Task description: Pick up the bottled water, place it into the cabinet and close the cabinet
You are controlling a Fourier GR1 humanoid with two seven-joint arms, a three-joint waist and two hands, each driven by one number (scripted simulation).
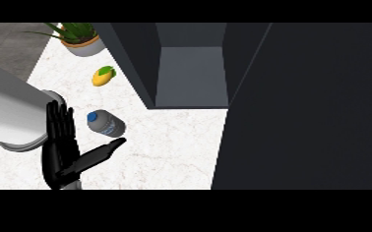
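Note:
The bottled water (107, 123) stands upright on the white counter (167, 147), its blue cap pointing up. My left hand (62, 145) shows at the lower left with its fingers straight up and its thumb stretched right, the thumb's tip just below the bottle and apart from it. The hand holds nothing. The dark cabinet (190, 73) stands open behind the bottle, its grey inside bare. Its open door (298, 108) fills the right of the view. My right hand is not to be seen.
A yellow-green mango (104, 75) lies left of the cabinet. A potted plant (81, 40) stands at the back left. A large grey cylindrical shape (22, 113) covers the left edge, just beside my fingers.

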